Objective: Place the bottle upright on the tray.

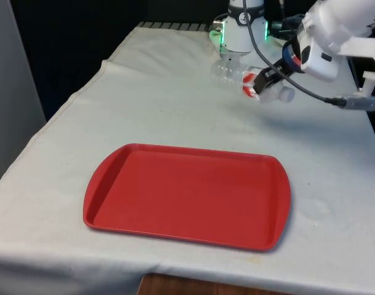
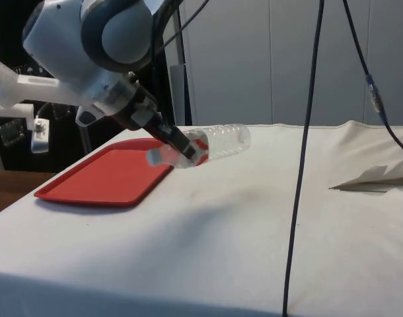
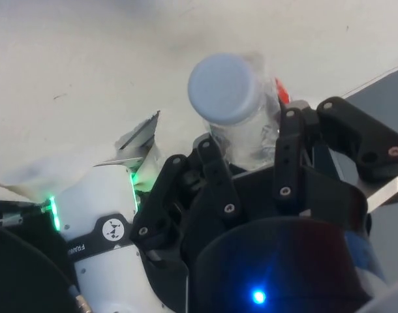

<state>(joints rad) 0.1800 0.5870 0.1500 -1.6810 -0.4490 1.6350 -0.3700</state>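
From the front view, I've got the gripper (image 1: 261, 83) clamped on the bottle (image 1: 249, 80) near its neck, lifted and lying sideways past the tray (image 1: 187, 195), which is bare. Side view: bottle (image 2: 208, 145) tilted nearly flat above the cloth, so carrying, uprighting and placing are all left. Wrist view: cap (image 3: 224, 88) pokes out between the fingers (image 3: 215, 173); the bottle's body is partly visible.
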